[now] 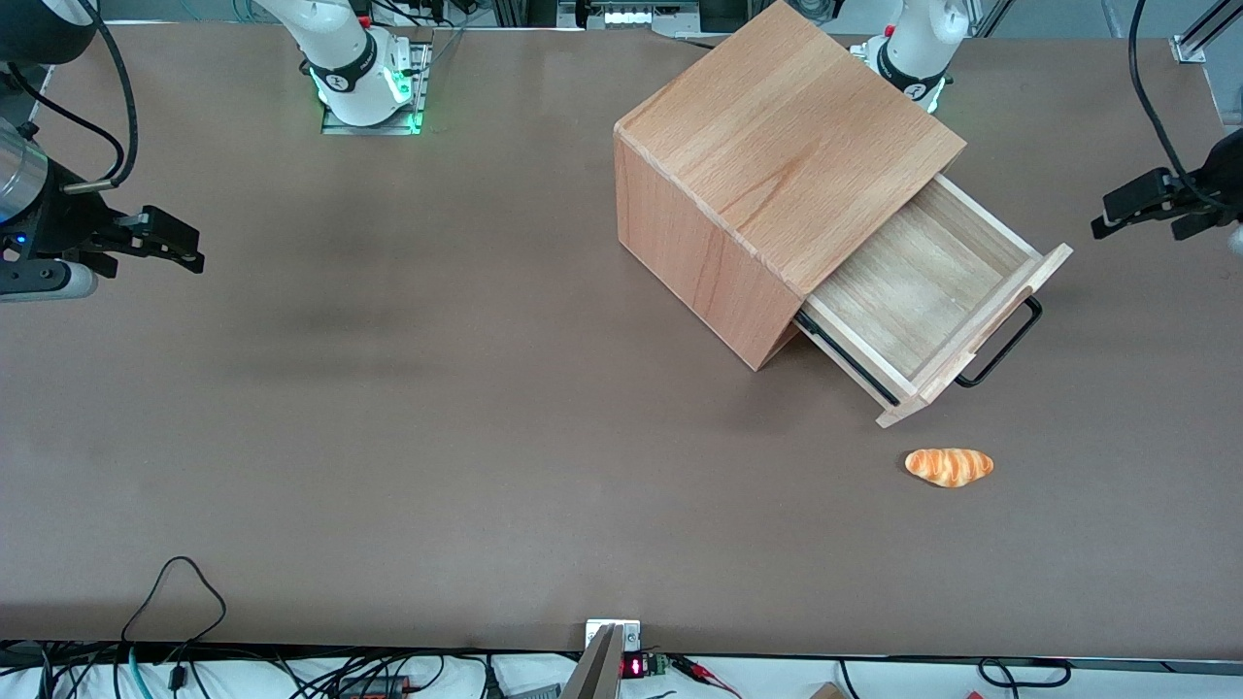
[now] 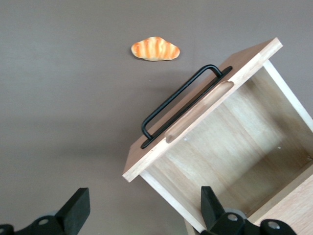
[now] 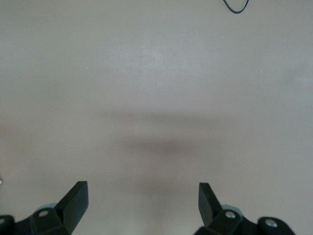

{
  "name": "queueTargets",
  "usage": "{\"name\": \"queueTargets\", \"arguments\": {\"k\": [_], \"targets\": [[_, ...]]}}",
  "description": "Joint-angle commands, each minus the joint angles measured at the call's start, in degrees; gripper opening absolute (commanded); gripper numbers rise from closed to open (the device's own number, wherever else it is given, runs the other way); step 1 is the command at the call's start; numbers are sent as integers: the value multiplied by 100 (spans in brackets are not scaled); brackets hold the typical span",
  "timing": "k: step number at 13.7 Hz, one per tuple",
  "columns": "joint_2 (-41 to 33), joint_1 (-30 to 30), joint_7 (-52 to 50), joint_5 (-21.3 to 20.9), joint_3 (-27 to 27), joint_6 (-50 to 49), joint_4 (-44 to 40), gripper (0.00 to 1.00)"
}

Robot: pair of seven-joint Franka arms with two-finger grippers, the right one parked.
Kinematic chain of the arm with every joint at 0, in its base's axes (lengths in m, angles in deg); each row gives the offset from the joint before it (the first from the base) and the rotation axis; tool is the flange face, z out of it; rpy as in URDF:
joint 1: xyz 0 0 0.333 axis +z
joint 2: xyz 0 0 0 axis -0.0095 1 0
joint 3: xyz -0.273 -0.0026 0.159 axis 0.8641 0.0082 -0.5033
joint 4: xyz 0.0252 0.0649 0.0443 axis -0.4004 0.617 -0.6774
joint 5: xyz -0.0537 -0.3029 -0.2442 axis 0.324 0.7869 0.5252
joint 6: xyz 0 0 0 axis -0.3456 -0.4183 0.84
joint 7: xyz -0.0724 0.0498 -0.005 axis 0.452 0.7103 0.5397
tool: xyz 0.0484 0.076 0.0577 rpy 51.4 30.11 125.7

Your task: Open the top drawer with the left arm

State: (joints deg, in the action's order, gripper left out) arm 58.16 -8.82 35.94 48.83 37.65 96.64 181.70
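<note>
The wooden cabinet (image 1: 787, 146) stands on the brown table, turned at an angle. Its top drawer (image 1: 923, 282) is pulled well out and its light wood floor is bare. The black bar handle (image 1: 1005, 345) on the drawer front has nothing touching it. The left arm's gripper (image 1: 1117, 214) hangs in the air, off the drawer toward the working arm's end of the table. It is open and holds nothing. In the left wrist view the drawer (image 2: 230, 142) and its handle (image 2: 178, 105) lie below the open gripper (image 2: 144, 205), apart from the black fingertips (image 2: 78, 205).
A small orange toy bread (image 1: 949, 466) (image 2: 155, 49) lies on the table, nearer the front camera than the drawer front. Cables (image 1: 175, 592) trail along the table's near edge. The working arm's base (image 1: 913, 49) stands just past the cabinet.
</note>
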Motion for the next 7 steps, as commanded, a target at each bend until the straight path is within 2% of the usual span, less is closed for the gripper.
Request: {"name": "queueTargets", "arguments": {"k": [1,7], "targets": [[83,-60,-136,-271,36,-86,-147,100],[101,-60,-154,-351,36,-42,-147,100]]}}
